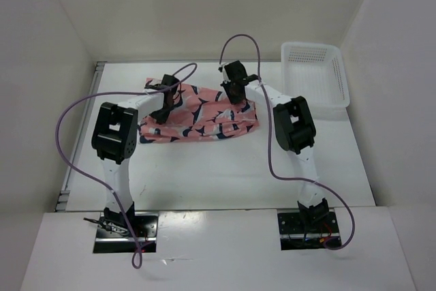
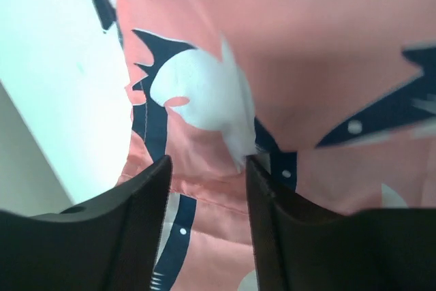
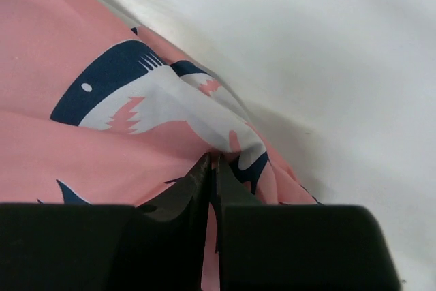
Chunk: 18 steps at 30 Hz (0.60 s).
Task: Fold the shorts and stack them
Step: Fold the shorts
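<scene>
Two grippers nearest. Left gripper [image 2: 208,168] half open, holding nothing, over the shorts [image 1: 204,117] on the side far from the basket [image 1: 313,73]; right gripper [image 3: 211,161] closed tight, pinching a fold on the side nearer it. One pair of shorts, one basket; basket visible from above only.

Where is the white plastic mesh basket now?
In the top view, the white plastic mesh basket stands at the table's far right corner, right of the salmon-pink shark-print shorts.
</scene>
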Each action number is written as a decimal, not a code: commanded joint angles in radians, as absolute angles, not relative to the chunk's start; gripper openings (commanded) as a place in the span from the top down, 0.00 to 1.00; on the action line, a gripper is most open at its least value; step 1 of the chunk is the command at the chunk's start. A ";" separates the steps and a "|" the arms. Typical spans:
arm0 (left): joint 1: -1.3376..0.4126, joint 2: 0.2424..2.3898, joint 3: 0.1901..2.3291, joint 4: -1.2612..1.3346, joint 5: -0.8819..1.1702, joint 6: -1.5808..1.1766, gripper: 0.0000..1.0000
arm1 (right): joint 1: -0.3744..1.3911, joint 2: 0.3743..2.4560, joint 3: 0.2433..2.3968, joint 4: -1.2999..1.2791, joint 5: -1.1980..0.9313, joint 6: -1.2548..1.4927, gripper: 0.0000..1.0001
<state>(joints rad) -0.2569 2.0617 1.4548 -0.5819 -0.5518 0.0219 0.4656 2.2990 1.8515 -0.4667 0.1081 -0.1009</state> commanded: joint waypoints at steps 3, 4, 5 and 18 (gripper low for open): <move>-0.249 1.920 1.506 -0.471 -0.483 0.000 0.34 | 0.459 2.211 1.905 -0.449 0.088 -0.066 0.82; -0.236 1.892 1.523 -0.471 -0.483 0.000 0.32 | 0.459 2.166 1.905 -0.449 0.078 -0.066 0.80; -0.224 1.872 1.541 -0.488 -0.470 0.000 0.32 | 0.459 2.143 1.895 -0.449 0.054 -0.066 0.76; 0.093 1.744 1.359 -0.669 0.022 0.000 0.69 | 0.437 1.882 1.622 -0.437 -0.083 -0.077 0.71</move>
